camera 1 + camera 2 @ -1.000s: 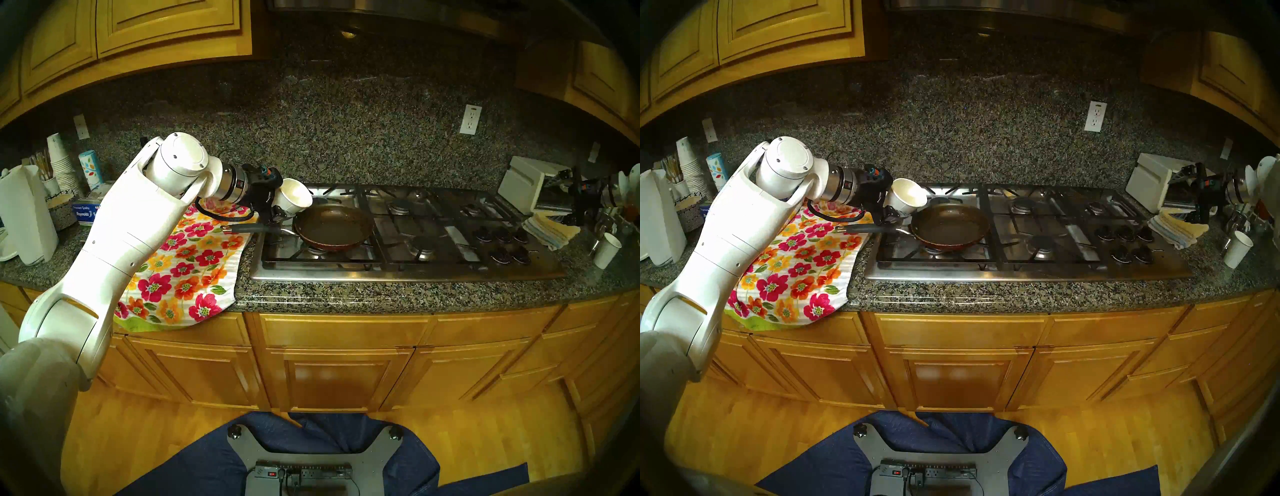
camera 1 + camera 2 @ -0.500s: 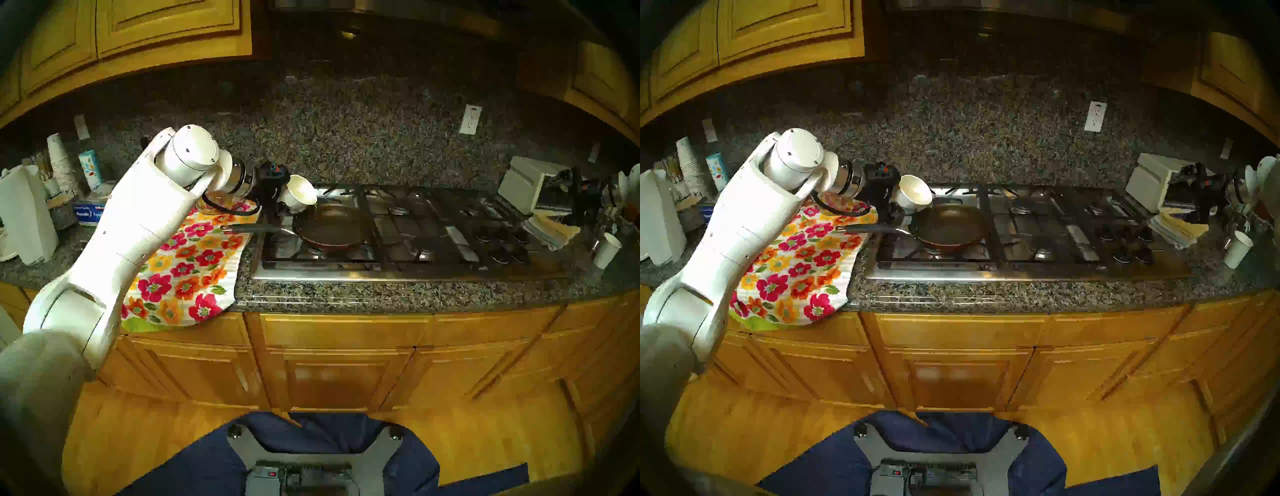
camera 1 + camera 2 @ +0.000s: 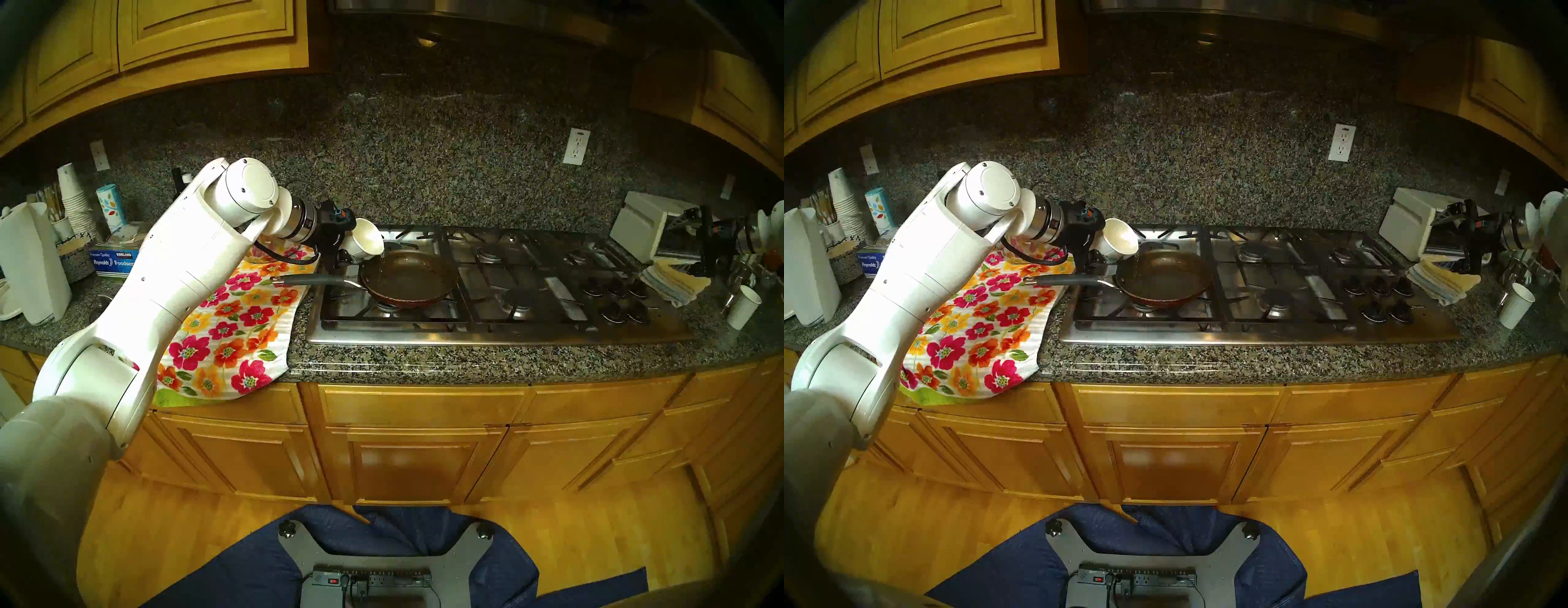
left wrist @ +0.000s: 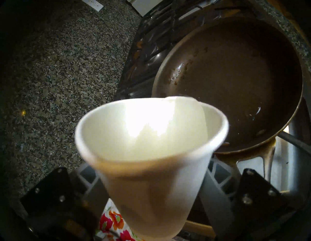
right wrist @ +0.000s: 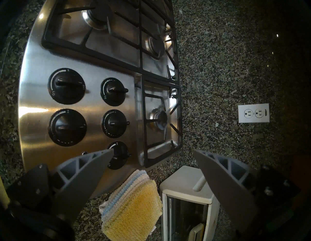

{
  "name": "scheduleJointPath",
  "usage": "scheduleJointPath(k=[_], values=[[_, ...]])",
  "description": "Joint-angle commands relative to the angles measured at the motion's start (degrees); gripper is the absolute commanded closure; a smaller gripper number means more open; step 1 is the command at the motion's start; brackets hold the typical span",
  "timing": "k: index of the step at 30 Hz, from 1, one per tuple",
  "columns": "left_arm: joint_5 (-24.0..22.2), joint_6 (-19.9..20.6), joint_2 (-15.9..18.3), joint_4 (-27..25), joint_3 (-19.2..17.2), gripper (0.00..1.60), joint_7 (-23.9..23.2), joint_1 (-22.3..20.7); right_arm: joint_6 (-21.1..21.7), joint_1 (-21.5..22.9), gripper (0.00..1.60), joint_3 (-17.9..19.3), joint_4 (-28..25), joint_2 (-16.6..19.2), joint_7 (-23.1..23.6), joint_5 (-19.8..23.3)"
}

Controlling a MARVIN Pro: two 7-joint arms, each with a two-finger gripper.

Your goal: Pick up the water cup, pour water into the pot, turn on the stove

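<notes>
The water cup (image 3: 361,242) is gripped by the jaws of the left gripper (image 3: 339,250) and tilted over the left rim of the frying pan (image 3: 409,278) on the stove (image 3: 500,333). The right gripper (image 5: 152,152) is held with jaws wide apart above the knobs (image 5: 66,85).

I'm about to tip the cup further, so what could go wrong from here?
1. The water cup pours right at the pan rim; water may spill onto the stove.
2. The left gripper squeezes thin paper; the cup could buckle.
3. The handle overhangs the floral towel; a bump could tilt the pan.
</notes>
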Motion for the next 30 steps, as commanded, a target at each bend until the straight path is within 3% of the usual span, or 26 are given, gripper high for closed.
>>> scheduleJointPath(k=[1,30], values=[[1.6,-2.2,-0.5,-1.6,-0.5,0.51,2.2,-3.7,-0.1,1.6,0.0,0.2,1.1,0.0,-0.1,0.2],[8.3,-4.5,-0.9,-6.5,0.7,0.51,4.5,-2.2,-0.1,1.7,0.0,0.2,1.1,0.0,0.0,0.2]])
